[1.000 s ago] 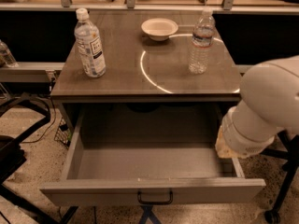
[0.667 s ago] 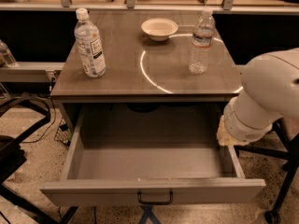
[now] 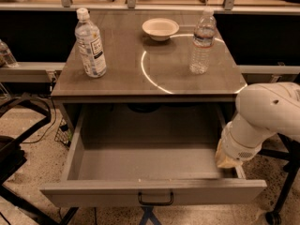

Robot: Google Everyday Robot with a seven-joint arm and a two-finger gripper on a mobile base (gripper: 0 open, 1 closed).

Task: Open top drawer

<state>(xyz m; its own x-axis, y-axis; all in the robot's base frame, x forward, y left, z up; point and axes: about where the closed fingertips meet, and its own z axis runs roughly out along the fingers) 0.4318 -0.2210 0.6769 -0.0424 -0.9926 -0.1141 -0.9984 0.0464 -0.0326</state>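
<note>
**Change.** The drawer (image 3: pixel 140 165) stands pulled out toward the camera from under the table (image 3: pixel 117 86). Its grey tray is bare, and its front, with the dark loop handle (image 3: pixel 155 198) at centre, is where it was a second ago. Only the right side differs. The white arm (image 3: pixel 274 114) sank, and its wrist now hangs over the drawer's right wall, near the front corner. The gripper (image 3: pixel 227 160), at the arm's tip, lies at that wall and well apart from the handle. Whether it is released or clenched cannot be told.

**Meaning.** The drawer has kept its place while the arm shifted, so the opening reads as complete and the arm as disengaged. Probably only withdrawal remains.

**Surface.** The left bottle (image 3: pixel 90 43), labelled and capped, stands upright near the table's left edge. The pale bowl (image 3: pixel 160 28) sits at the back centre. The right bottle (image 3: pixel 202 41), clear, stands upright just right of the bowl. A bright arc (image 3: pixel 149 76) of reflected light curves across the top between the bottles.

**Room.** At far left a further bottle (image 3: pixel 5 54) rests on a low ledge. Below it are dark frames and cables (image 3: pixel 61 130) over a speckled floor (image 3: pixel 33 182). A counter (image 3: pixel 154 6) runs behind the table, above dark recesses. At far right a dark stand (image 3: pixel 283 186) on a castor sits beneath the arm.
</note>
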